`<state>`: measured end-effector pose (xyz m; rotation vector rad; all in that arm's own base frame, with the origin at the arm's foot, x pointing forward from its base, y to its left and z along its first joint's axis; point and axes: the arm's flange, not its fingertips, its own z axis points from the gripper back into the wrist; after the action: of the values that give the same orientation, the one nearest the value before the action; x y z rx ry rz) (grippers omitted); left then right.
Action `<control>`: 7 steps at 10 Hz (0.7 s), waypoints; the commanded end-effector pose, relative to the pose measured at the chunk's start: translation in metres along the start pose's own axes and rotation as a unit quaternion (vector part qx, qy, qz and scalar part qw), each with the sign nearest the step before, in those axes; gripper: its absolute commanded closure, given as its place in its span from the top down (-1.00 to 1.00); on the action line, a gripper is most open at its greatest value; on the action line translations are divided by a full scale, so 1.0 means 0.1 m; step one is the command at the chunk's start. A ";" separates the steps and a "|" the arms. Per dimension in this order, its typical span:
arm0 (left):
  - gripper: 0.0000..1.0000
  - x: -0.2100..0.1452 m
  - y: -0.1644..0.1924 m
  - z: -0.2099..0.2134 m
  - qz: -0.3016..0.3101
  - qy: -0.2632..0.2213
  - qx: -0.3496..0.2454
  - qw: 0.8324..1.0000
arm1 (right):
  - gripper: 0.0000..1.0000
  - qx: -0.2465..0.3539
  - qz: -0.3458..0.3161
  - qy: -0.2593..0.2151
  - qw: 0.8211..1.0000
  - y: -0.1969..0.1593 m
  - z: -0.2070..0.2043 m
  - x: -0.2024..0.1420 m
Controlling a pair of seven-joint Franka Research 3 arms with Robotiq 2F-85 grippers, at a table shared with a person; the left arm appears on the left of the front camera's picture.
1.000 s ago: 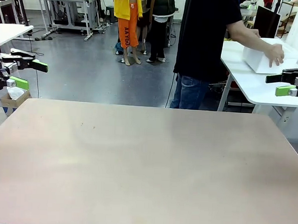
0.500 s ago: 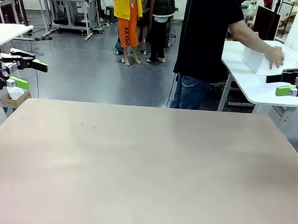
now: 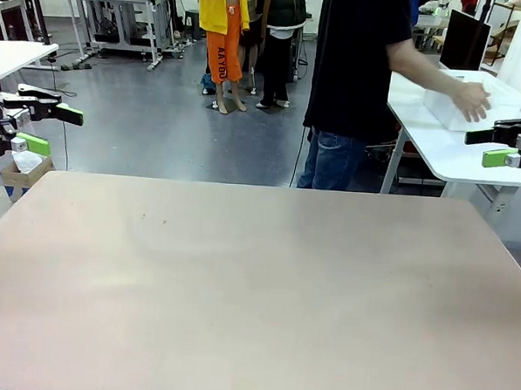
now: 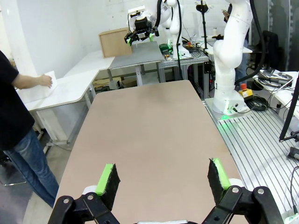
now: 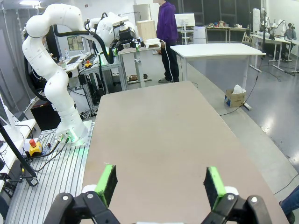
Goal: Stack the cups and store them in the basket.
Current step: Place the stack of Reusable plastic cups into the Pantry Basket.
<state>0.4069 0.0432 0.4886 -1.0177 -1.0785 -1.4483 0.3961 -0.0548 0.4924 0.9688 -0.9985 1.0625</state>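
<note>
The table (image 3: pixel 256 282) is the biggest thing before me, a wide beige top, and its surface is bare from my near edge to the far edge. Behind its far edge stands a person (image 3: pixel 358 86) in a black shirt and blue jeans, turned to a white side table (image 3: pixel 438 147) at my right. The person's hand (image 3: pixel 471 101) rests on a white box-shaped thing, which I take for the basket (image 3: pixel 475 106); it sits on that side table, well apart from my table. I cannot tell if it has hand slots, because the hand and the distance hide the details.

My left gripper (image 3: pixel 47 128) hangs at the left edge of the front view, above the floor beside the table. Its jaws are spread wide with nothing between them, and the wrist view shows the green pads (image 4: pixel 108 179) far apart. My right gripper (image 3: pixel 508 145) hangs at the right edge, also spread wide and holding nothing.
</note>
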 end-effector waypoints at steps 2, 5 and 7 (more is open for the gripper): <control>1.00 0.02 -0.01 -0.01 -0.001 0.000 -0.001 1.000 | 1.00 -0.007 -0.001 0.004 1.000 0.01 0.01 0.04; 1.00 0.02 -0.01 -0.01 -0.001 0.000 -0.001 1.000 | 1.00 -0.007 -0.001 0.004 1.000 0.01 0.01 0.04; 1.00 0.02 -0.01 -0.01 -0.001 0.000 -0.001 1.000 | 1.00 -0.007 -0.001 0.004 1.000 0.01 0.01 0.04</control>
<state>0.4069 0.0432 0.4886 -1.0177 -1.0785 -1.4483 0.3961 -0.0548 0.4924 0.9688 -0.9985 1.0626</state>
